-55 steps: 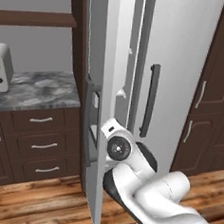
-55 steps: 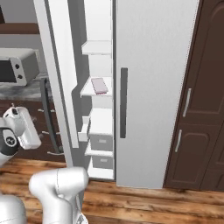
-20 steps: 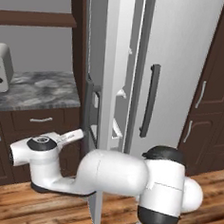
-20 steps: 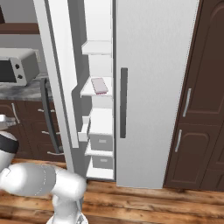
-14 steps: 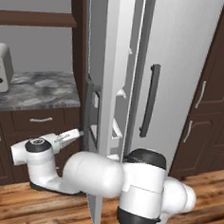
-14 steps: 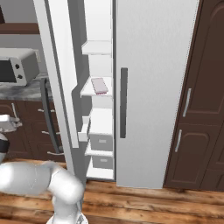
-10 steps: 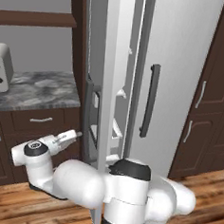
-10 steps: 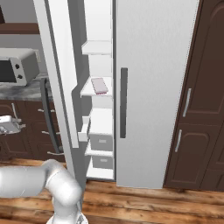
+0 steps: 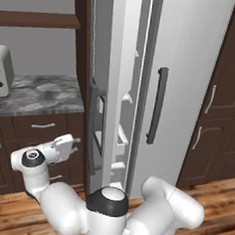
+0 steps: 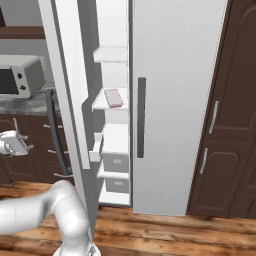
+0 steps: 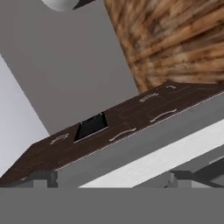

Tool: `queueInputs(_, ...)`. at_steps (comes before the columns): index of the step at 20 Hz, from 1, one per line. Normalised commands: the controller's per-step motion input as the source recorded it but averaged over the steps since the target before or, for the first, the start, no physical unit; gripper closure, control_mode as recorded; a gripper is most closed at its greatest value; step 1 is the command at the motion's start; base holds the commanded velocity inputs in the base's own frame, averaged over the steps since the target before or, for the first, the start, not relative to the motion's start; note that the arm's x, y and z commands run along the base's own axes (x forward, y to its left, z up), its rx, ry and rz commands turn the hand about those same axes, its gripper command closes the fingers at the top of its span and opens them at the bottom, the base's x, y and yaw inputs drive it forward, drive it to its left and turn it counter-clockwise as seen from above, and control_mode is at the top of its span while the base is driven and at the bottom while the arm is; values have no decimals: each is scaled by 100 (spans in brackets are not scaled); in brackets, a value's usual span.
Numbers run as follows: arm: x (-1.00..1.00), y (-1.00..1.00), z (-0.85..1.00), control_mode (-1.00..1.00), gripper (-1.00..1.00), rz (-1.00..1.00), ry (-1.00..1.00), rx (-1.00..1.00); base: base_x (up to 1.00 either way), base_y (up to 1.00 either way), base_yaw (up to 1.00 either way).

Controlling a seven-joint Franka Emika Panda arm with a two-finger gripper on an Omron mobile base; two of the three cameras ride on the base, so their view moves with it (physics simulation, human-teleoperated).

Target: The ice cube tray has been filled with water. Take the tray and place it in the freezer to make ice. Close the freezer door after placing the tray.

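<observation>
The pale pink ice cube tray (image 10: 114, 98) lies flat on a white shelf inside the freezer (image 10: 114, 135). The freezer door (image 10: 70, 105) stands wide open and edge-on to both base views, its dark bar handle (image 9: 91, 128) on the outer left face. My gripper (image 9: 76, 142) hangs open on that outer side, just left of the handle's lower half and apart from it. From the right base view the gripper (image 10: 23, 140) sits at the far left, beyond the door. In the hand view the fingertips (image 11: 43, 177) stand wide apart with dark brown drawers beyond them.
Dark brown drawers (image 9: 38, 128) under a grey stone counter (image 9: 36, 93) stand close behind the hand. A toaster (image 9: 1, 70) oven rests on the counter. The plain right fridge door (image 10: 175, 100) is shut. Tall brown cabinets (image 10: 235, 115) stand at the right.
The arm has swung from in front of the door's edge round to its outer left side, elbow dropping low. Over the last half second the gripper has rolled and drawn back a little left from the handle. The tray has stayed on its shelf.
</observation>
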Motion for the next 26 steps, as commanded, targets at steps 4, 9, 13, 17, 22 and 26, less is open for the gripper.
queueInputs(4,16,0,-17,-100,-100,1,28,0,0,0,0)
queueInputs(9,11,0,-24,-100,-100,3,23,0,0,0,0)
queueInputs(13,7,-7,-23,-100,-100,7,7,0,0,0,0)
queueInputs(17,25,-1,-22,-100,-100,9,7,0,0,0,0)
queueInputs(22,34,0,-19,-100,-100,8,9,0,0,0,0)
queueInputs(26,34,-1,-17,-100,-100,7,11,0,0,0,0)
